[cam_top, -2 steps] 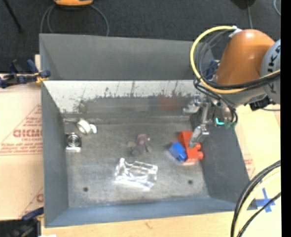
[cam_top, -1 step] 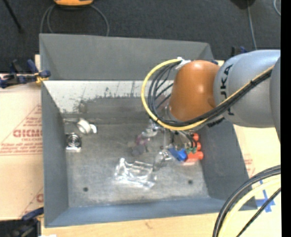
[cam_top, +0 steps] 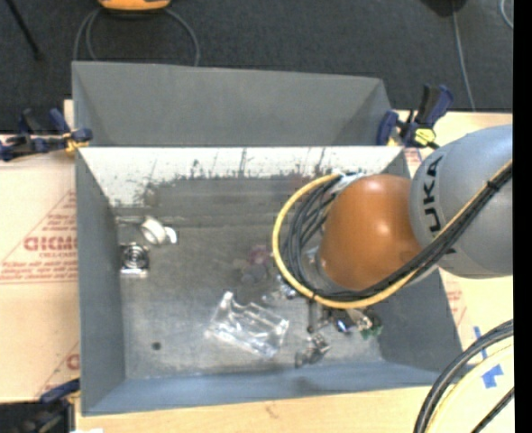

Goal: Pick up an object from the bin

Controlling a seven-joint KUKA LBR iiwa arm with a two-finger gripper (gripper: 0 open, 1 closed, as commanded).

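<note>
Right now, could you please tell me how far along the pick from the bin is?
Done: the arm is down in the right half of the bin. In hand: its tool sits low by the front wall, beside a crumpled clear plastic piece; whether it grips anything I cannot tell. Left: a confirmed grasp and the lift out. A white piece and a small metal part lie at the left.

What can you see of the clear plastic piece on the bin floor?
The clear plastic piece looks like crumpled, glossy transparent packaging, with creases catching light. It lies flat on the bin floor near the front wall, with the gripper just to its right; whether they touch cannot be told.
</note>
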